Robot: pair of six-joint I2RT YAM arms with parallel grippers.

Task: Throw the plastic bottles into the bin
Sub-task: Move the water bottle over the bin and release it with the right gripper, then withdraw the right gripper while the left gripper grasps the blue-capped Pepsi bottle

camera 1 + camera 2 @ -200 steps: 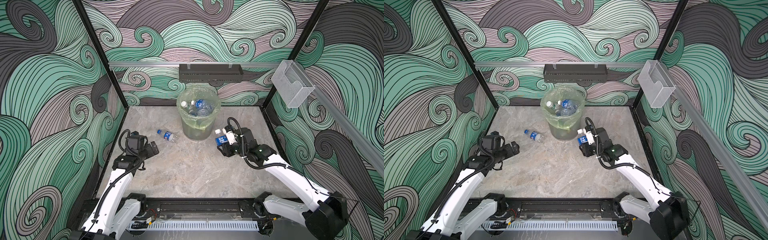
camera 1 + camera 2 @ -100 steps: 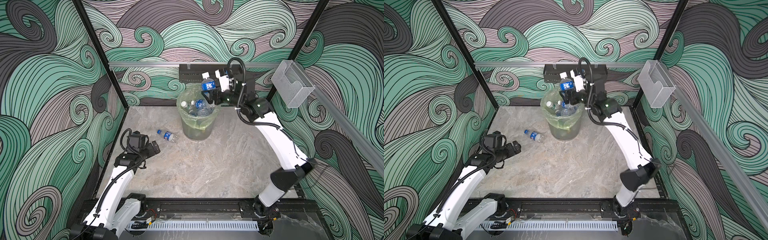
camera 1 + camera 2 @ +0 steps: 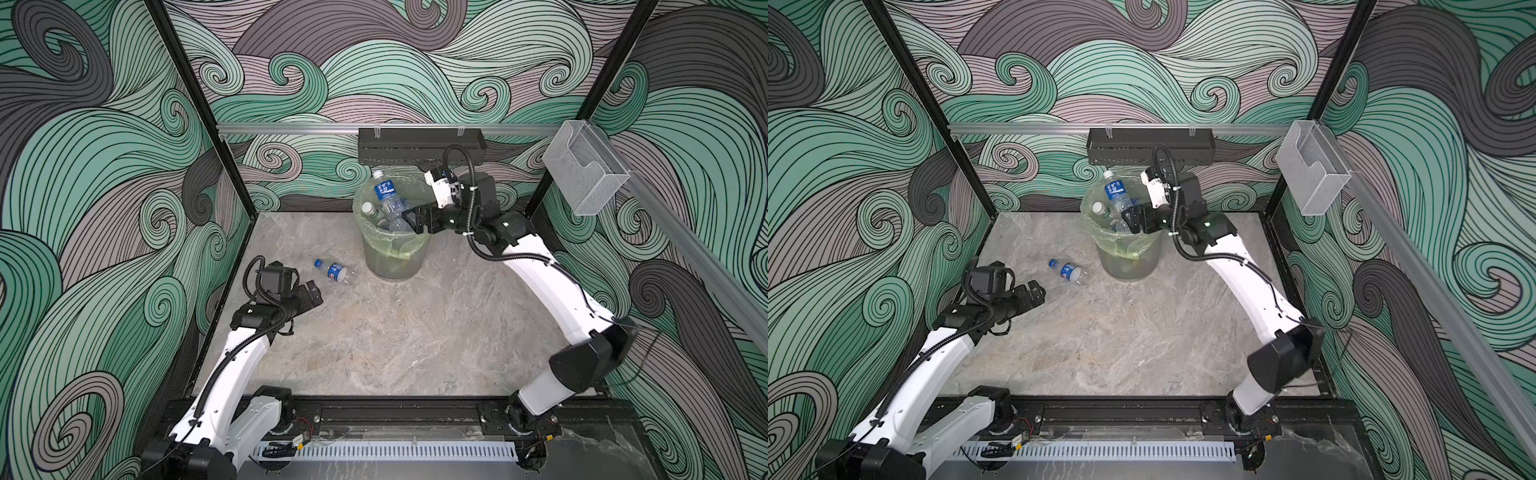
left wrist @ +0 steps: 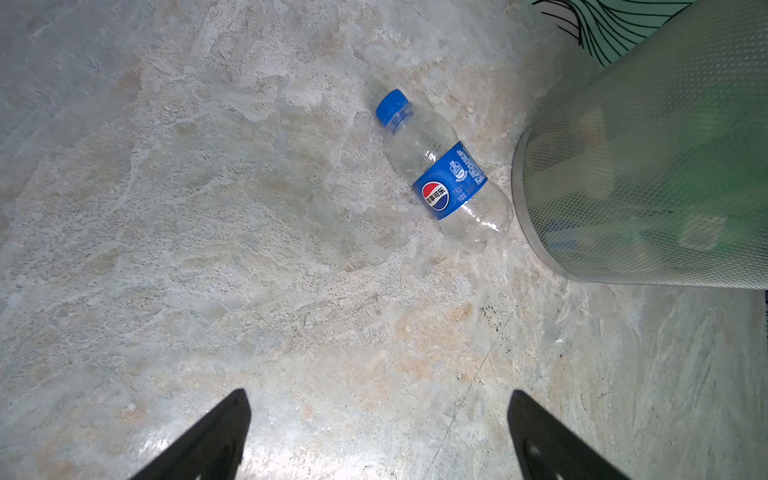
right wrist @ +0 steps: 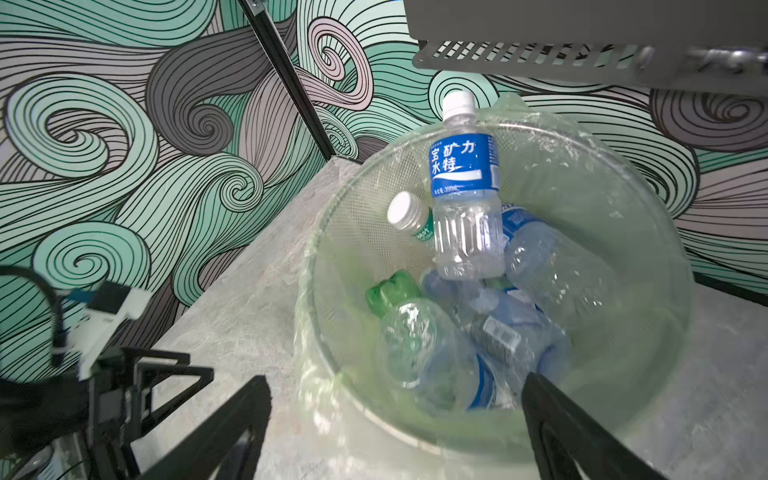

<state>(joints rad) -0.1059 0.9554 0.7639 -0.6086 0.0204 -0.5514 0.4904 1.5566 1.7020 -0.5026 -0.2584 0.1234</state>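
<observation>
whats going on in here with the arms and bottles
The right gripper hangs open over the bin, with a white-capped bottle upright and free above the pile of bottles inside. One Pepsi bottle lies on the table beside the bin; the left gripper, open, points at it without touching.

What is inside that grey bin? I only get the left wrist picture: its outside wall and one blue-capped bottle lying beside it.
Observer: A pile of plastic bottles; a blue-labelled bottle is upright among them, white cap above the rim of the bin.
Operator: Is the other arm holding that one?
Observer: No. The right gripper is open over the rim, clear of it.
Operator: Any more bottles outside?
Observer: No, in both top views only yours, the blue-capped bottle, lies on the table.
</observation>
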